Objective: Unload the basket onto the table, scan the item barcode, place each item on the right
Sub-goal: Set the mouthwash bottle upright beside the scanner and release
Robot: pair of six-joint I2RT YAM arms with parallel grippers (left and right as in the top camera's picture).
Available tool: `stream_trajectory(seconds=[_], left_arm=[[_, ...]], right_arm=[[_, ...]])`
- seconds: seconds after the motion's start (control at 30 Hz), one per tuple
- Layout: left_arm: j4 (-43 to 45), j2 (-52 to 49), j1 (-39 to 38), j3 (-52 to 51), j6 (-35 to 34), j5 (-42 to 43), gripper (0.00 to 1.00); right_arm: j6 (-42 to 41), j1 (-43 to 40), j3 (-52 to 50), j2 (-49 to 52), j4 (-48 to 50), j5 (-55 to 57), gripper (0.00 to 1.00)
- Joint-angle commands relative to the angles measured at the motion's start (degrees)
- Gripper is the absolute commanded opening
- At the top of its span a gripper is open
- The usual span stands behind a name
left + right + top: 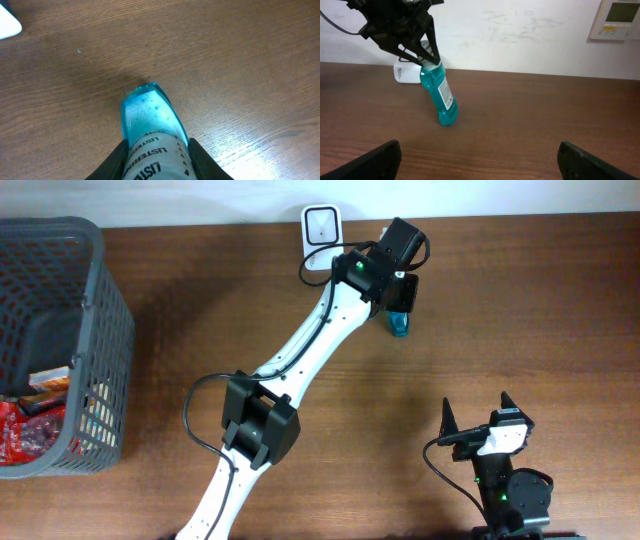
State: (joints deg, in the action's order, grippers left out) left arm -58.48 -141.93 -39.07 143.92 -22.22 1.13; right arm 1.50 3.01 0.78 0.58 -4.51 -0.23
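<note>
Half done at best. Grasp looks secured: left gripper (431, 60) clamped on the teal mouthwash bottle (442, 97) near its cap end, one finger either side of the label. Holds it tilted, base down on the table (535, 115) or a hair above it, too close to call. Sits just to the right of the white scanner (322, 225) at the table's back edge, near it but not in front of its face. Shows no barcode from any view, only print on the label. So no scan yet, by the look of things.

Over on the other side: right gripper (477, 405) spread wide, holding nothing, parked near the front edge and well apart from the bottle. Far left, grey basket (110, 320) with a few packets inside.

Still to come, most likely: bring the bottle across in front of the scanner, turn the barcode toward it, hold steady for the read.
</note>
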Motion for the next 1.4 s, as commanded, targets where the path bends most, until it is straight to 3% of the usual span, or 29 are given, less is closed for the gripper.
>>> stream_trajectory(seconds=[0.0,0.17,0.77,0.9,0.93,1.07,1.17,1.37], left_arm=[[-1.9,-1.5,-0.3,3.5,3.9,-0.1,0.27],[-8.5,-1.5,-0.6,10.3,9.1,-10.0,0.30],[-7.9,-2.5,-1.7,8.3,7.5,-7.0,0.35],[-6.8,-2.5,-1.5,8.3,7.5,-7.0,0.42],[-6.5,-2.5,-1.5,8.3,7.5,-7.0,0.51],[-5.8,-2.5,-1.5,8.4,7.5,-7.2,0.67],[-5.6,-1.9,-0.9,9.1,7.5,-7.2,0.74],[-9.2,4.7,2.4,12.0,7.5,-3.5,0.78]], right_arm=[[-0.2,0.3,-0.4,-0.4,-0.2,0.3,0.98],[-0.2,0.4,-0.5,-0.4,-0.2,0.3,0.98],[-0.2,0.3,-0.5,-0.4,-0.2,0.3,0.98],[-0.2,0.3,-0.5,-0.4,-0.2,0.3,0.98],[-0.2,0.3,-0.4,-0.4,-0.2,0.3,0.98],[-0.2,0.3,-0.5,-0.4,-0.2,0.3,0.98],[-0.2,0.3,-0.5,-0.4,-0.2,0.3,0.98],[-0.2,0.3,-0.5,-0.4,-0.2,0.3,0.98]])
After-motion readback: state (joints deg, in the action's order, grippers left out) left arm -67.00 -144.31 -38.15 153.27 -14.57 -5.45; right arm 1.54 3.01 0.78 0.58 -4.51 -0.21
